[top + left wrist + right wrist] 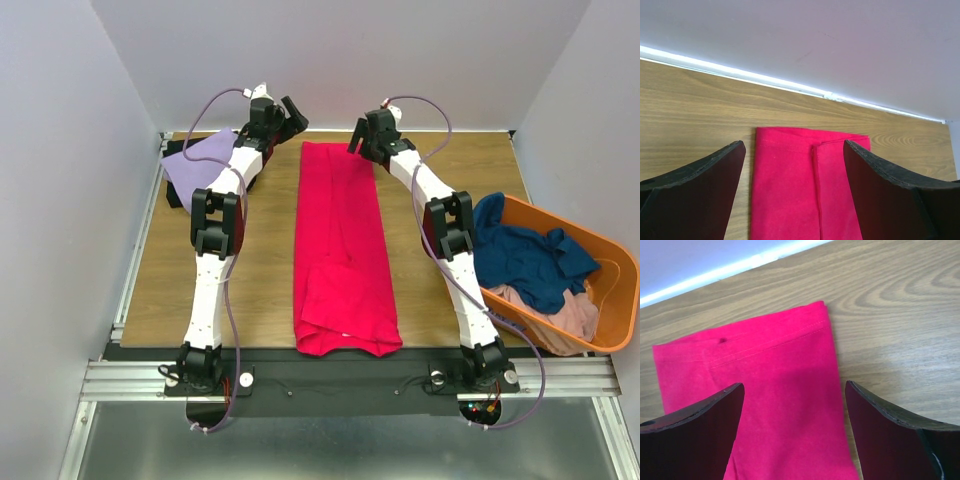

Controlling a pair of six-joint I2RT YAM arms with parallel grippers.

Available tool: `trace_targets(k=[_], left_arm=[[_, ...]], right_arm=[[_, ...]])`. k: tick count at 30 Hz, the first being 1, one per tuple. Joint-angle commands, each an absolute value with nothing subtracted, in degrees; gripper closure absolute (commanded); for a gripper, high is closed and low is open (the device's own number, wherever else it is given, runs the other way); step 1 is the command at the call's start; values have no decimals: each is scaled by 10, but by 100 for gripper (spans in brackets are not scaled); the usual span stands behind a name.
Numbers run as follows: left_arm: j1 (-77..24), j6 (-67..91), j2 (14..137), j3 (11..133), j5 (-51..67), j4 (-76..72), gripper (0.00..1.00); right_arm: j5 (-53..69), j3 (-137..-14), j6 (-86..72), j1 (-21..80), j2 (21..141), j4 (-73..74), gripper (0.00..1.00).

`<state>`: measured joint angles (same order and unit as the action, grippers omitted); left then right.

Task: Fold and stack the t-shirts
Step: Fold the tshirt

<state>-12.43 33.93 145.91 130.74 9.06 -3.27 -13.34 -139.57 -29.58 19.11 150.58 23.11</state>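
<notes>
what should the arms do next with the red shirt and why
Probably lower the left pincer and right pincer onto the far corners of the shirt and close. It lies folded in a long strip, and both hang open above its far end, gripping nothing, so grasping there would let them fold that end toward the near edge.

Five t-shirts in all: one crimson-pink t-shirt (342, 250) down the middle of the counter (260, 290), one lavender t-shirt (195, 160) at the far left corner with one black t-shirt (175, 197) showing under its edge, and two in the tub, one navy blue t-shirt (525, 255) and one dusty pink t-shirt (545, 320). One orange tub (620, 300) at the right edge. Two arms, the left arm (215, 250) and the right arm (450, 240), each with one pair of jaws.
</notes>
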Motion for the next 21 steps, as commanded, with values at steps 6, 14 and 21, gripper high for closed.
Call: trace_targets(k=[6,14,21], left_arm=[[-127,326,1442,1302,98,-61,10],[-130,313,1428,1275,105,-61,11],[-131,307,1425,1263,116,-61,11]], right_arm=[[-194,-1383,-290,195,1481,204,13],[-250,-1358,-301,212,1472,204,13],[-215,-1351,-318,220,1480,204,16]])
